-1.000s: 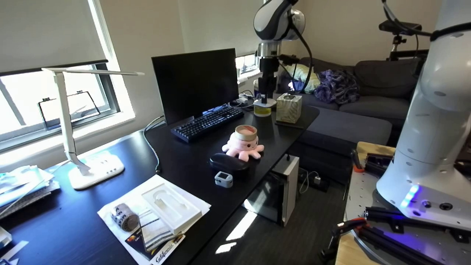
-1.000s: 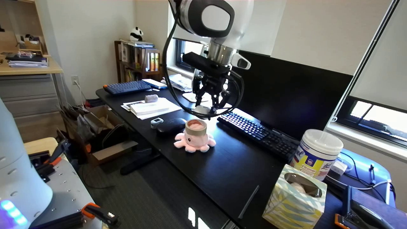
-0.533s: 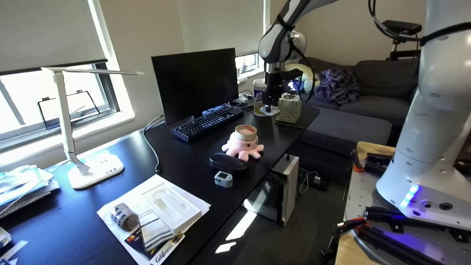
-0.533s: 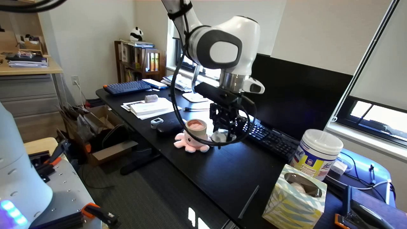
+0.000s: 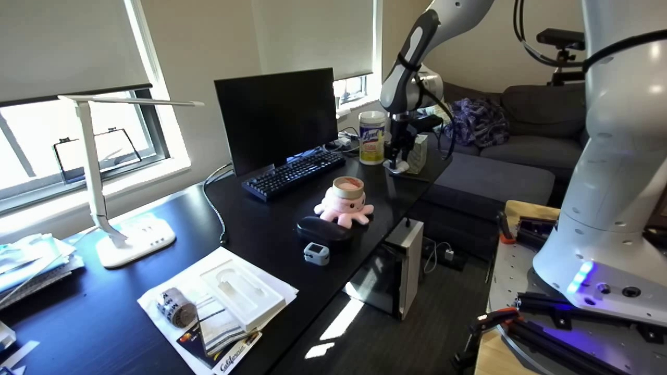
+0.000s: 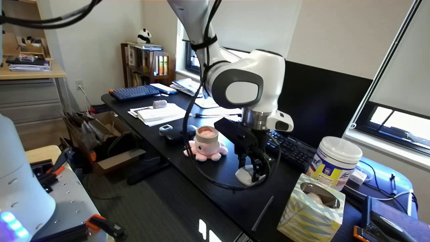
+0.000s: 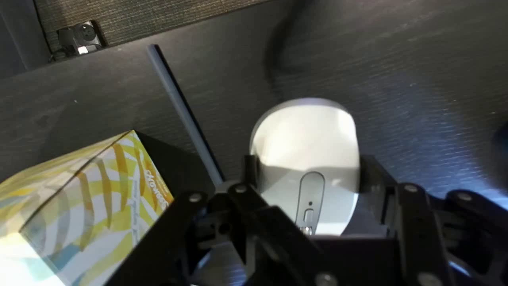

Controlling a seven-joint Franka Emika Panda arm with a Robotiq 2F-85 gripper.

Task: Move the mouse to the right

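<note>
A robot gripper (image 7: pixel 308 171) clasps a pale computer mouse (image 7: pixel 305 135) by both sides, right of a patterned tissue box (image 7: pixel 111 202) in the wrist view; whether the mouse touches the black desk (image 6: pixel 285 181) cannot be told. In an exterior view, pale tissue (image 6: pixel 315 198) shows in the box's opening, a white-lidded Lysol tub (image 6: pixel 331 164), its contents hidden, stands just beyond, and a pink plush toy (image 6: pixel 206 151) sits to the left. A crumpled bag (image 6: pixel 88 136) lies in a cardboard box (image 6: pixel 122 160) on the floor (image 6: pixel 158 211) at left. In an exterior view, a purple blanket (image 5: pixel 477 122) drapes a dark sofa (image 5: pixel 492 172) at far right.
</note>
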